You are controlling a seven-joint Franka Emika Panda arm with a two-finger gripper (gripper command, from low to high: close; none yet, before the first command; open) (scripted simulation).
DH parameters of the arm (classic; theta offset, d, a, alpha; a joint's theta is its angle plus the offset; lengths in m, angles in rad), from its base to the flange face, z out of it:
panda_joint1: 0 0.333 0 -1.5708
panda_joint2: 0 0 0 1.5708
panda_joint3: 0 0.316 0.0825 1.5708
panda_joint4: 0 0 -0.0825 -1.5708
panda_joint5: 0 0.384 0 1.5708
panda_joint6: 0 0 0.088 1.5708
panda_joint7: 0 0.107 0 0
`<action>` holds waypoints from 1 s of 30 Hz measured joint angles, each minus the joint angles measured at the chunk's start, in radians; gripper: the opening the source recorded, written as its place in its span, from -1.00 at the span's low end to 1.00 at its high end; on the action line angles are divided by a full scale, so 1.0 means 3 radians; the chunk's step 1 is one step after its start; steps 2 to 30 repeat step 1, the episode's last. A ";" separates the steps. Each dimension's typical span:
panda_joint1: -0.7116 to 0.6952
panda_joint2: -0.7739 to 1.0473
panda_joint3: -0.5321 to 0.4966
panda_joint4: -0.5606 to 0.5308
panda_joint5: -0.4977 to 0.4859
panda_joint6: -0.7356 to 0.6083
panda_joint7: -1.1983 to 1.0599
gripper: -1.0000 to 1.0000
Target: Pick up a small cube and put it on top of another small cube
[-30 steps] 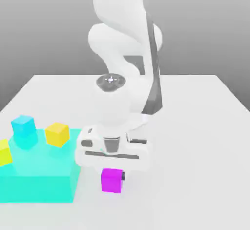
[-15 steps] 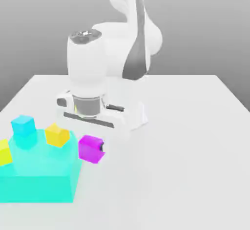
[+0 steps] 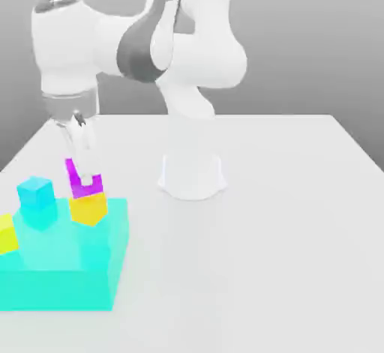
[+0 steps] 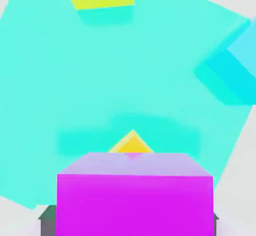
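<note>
The small cube (image 3: 78, 189), magenta-purple, sits between the fingers of my gripper (image 3: 84, 183) at the exterior view's left. Its underside is just above the top of the orange-yellow other small cube (image 3: 88, 210), which stands on a big cyan block. In the hand view the magenta cube (image 4: 135, 200) lies close up, and a corner of the orange-yellow cube (image 4: 131, 144) peeks out beyond it. Dark finger pads (image 4: 47, 222) hug the magenta cube's sides, so the gripper looks shut on it.
The large flat cyan block (image 3: 60, 269) also carries a small cyan cube (image 3: 36, 194) and a paler lemon-yellow cube (image 3: 6, 235) at its left edge. The arm's white base (image 3: 191, 175) stands mid-table. The white tabletop (image 3: 285, 231) stretches to the exterior view's right.
The gripper carried the magenta cube up from the table and leftward over the cyan block. The cube is now held just above the orange-yellow cube.
</note>
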State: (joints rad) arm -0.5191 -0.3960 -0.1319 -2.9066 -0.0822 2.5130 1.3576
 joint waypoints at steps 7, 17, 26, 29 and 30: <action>0.0000 0.0000 0.0000 0.0000 0.0000 0.0000 0.0000 1.00; 0.0000 0.0000 0.0000 0.0000 0.0000 0.0000 0.0000 1.00; 0.0000 0.0000 0.0000 0.0000 0.0000 0.0000 0.0000 1.00; 0.0000 0.0000 0.0000 0.0000 0.0000 0.0000 0.0000 1.00; 0.0000 0.0000 0.0000 0.0000 0.0000 0.0000 0.0000 1.00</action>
